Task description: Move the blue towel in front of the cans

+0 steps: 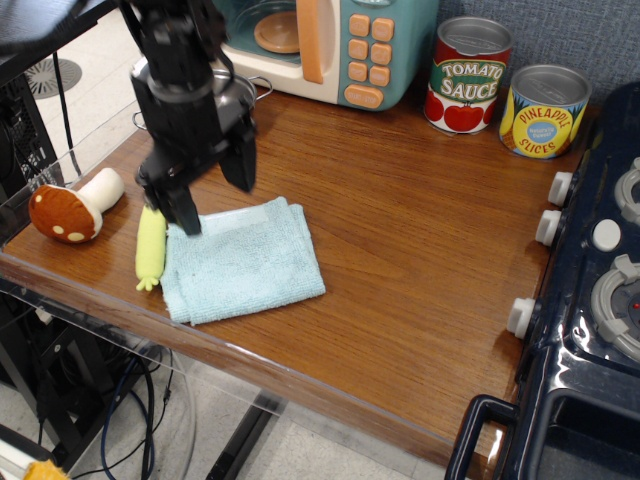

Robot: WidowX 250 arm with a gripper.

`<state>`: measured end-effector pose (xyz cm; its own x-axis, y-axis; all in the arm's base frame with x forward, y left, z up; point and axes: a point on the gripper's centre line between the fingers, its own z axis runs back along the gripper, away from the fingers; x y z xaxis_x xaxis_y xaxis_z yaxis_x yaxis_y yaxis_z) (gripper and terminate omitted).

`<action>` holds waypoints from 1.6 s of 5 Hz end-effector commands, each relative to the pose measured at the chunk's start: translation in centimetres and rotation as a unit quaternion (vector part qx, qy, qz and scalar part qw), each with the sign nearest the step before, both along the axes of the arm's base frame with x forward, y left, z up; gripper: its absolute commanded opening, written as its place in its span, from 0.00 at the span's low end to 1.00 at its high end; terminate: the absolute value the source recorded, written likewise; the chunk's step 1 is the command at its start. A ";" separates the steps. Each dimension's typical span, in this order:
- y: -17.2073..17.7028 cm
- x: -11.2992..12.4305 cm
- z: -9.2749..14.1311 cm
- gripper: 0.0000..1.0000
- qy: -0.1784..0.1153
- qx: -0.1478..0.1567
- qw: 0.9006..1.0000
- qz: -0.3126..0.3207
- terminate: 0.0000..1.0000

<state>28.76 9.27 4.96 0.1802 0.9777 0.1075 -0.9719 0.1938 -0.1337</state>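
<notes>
The blue towel (245, 262) lies folded and flat near the front left edge of the wooden counter. The two cans stand at the back right: the red-and-green Tomato Sauce can (469, 76) and the yellow-and-blue Pineapple Slices can (543, 111). My black gripper (214, 193) is open, its two fingers spread over the towel's back left part. One finger (185, 212) is at the towel's left corner, the other (243, 166) just behind its back edge. It holds nothing.
A yellow-handled spoon (150, 248) lies just left of the towel, a toy mushroom (70, 207) further left. A steel pot is mostly hidden behind my arm. A toy microwave (330, 40) stands at the back. A dark toy stove (595, 290) borders the right side.
</notes>
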 end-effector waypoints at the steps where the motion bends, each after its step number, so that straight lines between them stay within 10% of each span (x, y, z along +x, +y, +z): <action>1: -0.7 0.1 -1.9 1.00 -0.019 0.030 0.999 -0.018 0.00; 4: -1.3 1.2 -4.3 1.00 -0.008 0.049 0.999 -0.016 0.00; 8: -9.6 9.9 -2.6 1.00 -0.017 0.022 1.000 -0.002 0.00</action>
<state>38.62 0.08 1.45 0.1751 0.9720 0.1565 -0.9734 0.1948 -0.1209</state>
